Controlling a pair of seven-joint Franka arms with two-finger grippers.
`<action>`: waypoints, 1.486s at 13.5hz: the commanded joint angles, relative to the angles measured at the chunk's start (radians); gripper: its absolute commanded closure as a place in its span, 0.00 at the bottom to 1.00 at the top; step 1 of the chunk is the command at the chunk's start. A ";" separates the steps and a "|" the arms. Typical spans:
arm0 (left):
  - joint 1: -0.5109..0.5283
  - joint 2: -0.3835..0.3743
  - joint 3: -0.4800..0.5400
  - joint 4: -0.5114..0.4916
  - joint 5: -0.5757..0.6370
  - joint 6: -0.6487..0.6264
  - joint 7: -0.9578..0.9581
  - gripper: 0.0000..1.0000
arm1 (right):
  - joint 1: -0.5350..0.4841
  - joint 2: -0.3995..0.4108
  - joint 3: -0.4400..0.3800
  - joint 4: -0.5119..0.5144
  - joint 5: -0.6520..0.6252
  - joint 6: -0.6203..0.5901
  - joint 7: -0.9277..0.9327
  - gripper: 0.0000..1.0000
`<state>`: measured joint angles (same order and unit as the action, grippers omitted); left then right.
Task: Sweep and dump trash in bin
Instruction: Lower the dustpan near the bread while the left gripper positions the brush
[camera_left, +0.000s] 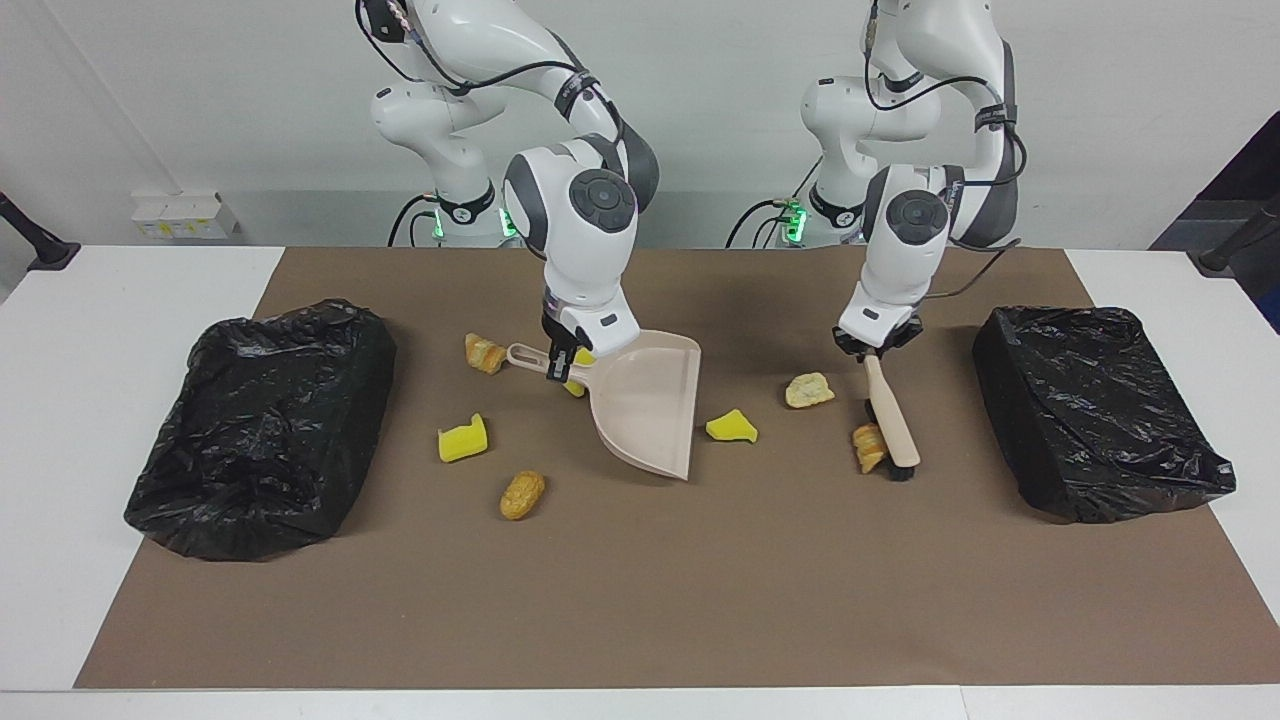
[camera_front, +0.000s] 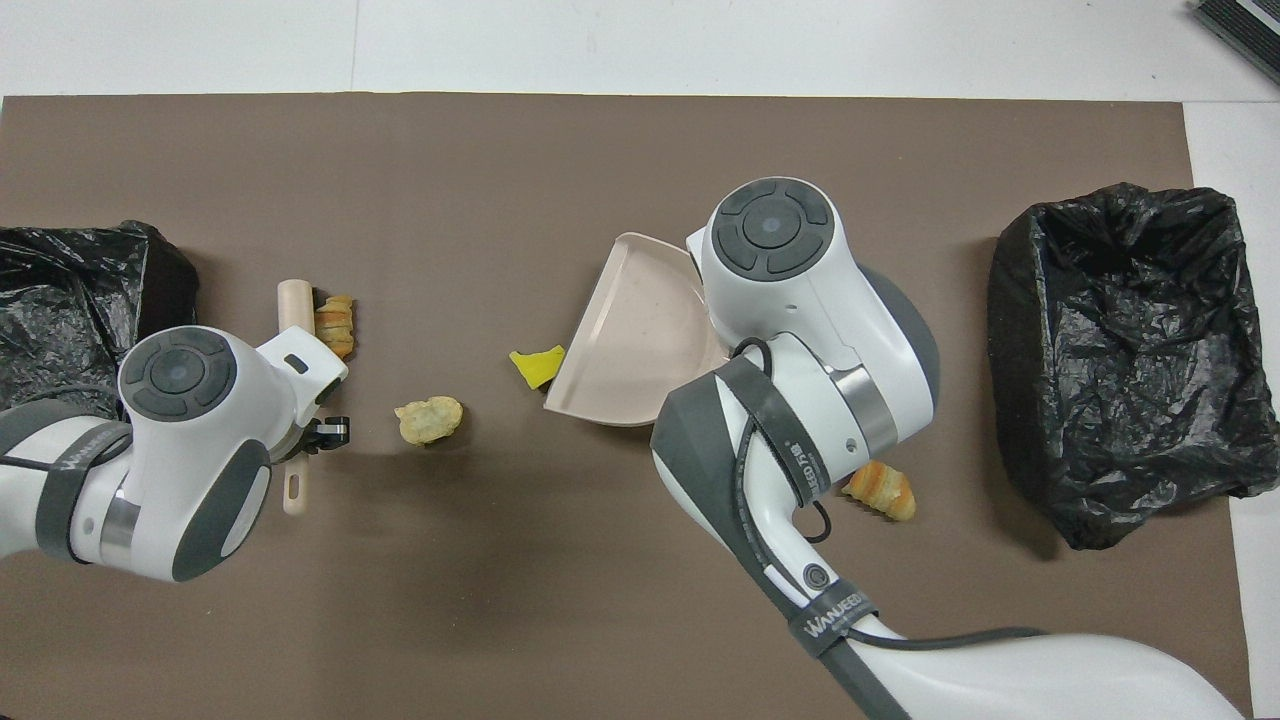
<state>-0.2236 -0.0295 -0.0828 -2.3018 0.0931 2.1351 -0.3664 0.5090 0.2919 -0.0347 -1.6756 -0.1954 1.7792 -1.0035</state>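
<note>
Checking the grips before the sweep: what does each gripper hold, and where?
Right gripper holds the dustpan by its handle; left gripper holds the brush by its handle's upper end.

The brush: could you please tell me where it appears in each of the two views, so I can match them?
Facing view: the brush lies right of centre, against a bread lump.
Overhead view: the brush shows at the left, partly under the left arm.
Shared landmark: the dustpan, near the middle in both.

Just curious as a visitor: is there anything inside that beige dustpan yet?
The dustpan shows a bare beige inside in the overhead view; the part under the right arm's wrist is covered.
</note>
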 joint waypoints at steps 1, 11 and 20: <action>-0.055 -0.023 0.011 -0.034 -0.065 0.017 0.012 1.00 | 0.005 -0.083 0.006 -0.142 -0.032 0.084 -0.069 1.00; -0.127 0.019 0.011 -0.015 -0.188 0.081 0.253 1.00 | 0.059 -0.010 0.012 -0.127 -0.033 0.209 0.069 1.00; -0.299 0.025 0.009 0.039 -0.326 0.082 0.236 1.00 | 0.063 0.013 0.012 -0.127 -0.030 0.266 0.072 1.00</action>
<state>-0.4802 -0.0144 -0.0869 -2.2967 -0.1716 2.2074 -0.1353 0.5740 0.3056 -0.0275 -1.7985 -0.2087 2.0239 -0.9541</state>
